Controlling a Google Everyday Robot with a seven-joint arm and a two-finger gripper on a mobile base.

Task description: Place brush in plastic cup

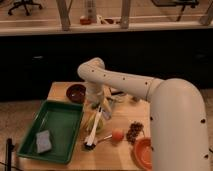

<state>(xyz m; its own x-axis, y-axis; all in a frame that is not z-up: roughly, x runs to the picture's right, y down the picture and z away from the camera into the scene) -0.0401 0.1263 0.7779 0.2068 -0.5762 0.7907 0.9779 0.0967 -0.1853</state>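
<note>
The brush [94,129] has a slim white handle that slants down and left from under the gripper to a small dark head [88,146] near the table's front. My gripper [99,106] hangs from the white arm, right over the upper end of the handle. A pale yellowish clear plastic cup [99,121] sits at the middle of the handle, partly hidden by it. I cannot tell whether the brush rests on the table or is lifted.
A green tray [60,120] with a grey sponge [44,141] lies at the left. A dark brown bowl [76,93] stands behind it. An orange fruit [117,135], dark grapes [134,131] and an orange bowl [142,152] are at the right front. A thin metal utensil [103,140] lies beside the brush head.
</note>
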